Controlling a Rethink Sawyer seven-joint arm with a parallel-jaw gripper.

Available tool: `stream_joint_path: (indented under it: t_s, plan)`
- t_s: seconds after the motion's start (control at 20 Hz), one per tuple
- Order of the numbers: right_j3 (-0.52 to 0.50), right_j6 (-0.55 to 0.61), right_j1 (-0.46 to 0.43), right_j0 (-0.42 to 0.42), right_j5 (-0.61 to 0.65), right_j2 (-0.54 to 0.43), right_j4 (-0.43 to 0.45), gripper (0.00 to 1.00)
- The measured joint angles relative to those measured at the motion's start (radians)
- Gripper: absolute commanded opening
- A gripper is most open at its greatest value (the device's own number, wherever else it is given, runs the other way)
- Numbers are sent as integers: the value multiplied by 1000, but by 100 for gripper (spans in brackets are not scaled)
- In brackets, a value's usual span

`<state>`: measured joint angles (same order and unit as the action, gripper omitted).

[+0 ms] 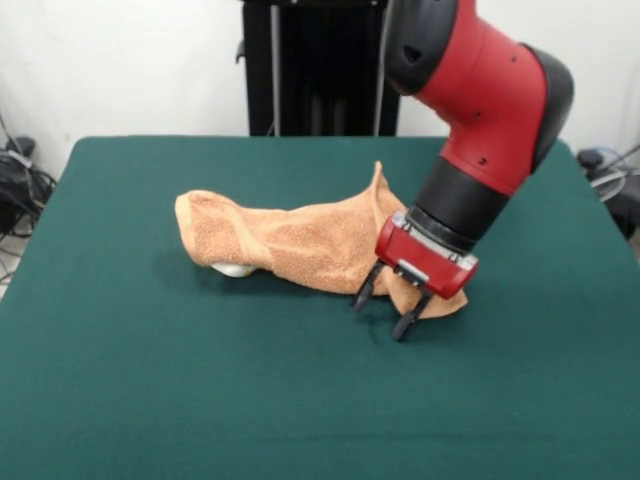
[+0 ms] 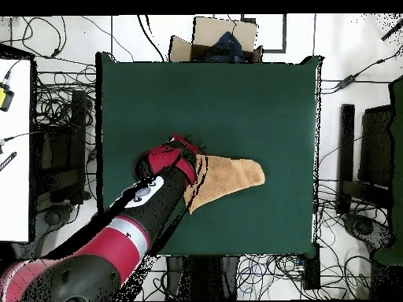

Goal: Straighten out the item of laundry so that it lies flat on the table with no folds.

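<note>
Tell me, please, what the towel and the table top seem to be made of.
The towel looks like terry cloth: soft, matte, orange-tan, with a fuzzy looped pile, and it bunches into loose folds. The table top seems covered in a dark green felt-like fabric: flat, even, without shine. Whether it is real felt I cannot tell.

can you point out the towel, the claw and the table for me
towel (image 1: 290, 240): front view, on the middle of the bunched orange-tan cloth
claw (image 1: 384, 311): front view, midway between the two dark fingertips, which stand apart
table (image 1: 200, 390): front view, on bare green top near the camera
</note>
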<state>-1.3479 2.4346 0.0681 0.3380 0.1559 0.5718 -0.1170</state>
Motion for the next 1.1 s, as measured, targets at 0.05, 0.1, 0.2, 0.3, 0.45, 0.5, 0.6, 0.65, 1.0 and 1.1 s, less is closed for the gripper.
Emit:
stream_joint_path:
  t_s: [0.05,0.1,0.2,0.3,0.45,0.5,0.6,0.65,1.0,1.1]
  plan:
    - [-3,0,7,-11,-2,-12,0,100]
    - [-5,0,13,-20,-1,-21,0,100]
    - [-11,0,25,-34,-1,-37,0,100]
    - [-27,0,51,-64,-2,-73,0,100]
    - [-37,0,64,-78,-2,-93,0,100]
    - [-40,0,69,-83,-2,-99,0,100]
    - [-50,0,80,-96,-2,-117,0,100]
    - [-56,0,87,-100,-2,-127,0,100]
    - [-81,0,119,-121,-2,-175,0,100]
    - [-89,0,126,-124,-2,-186,0,100]
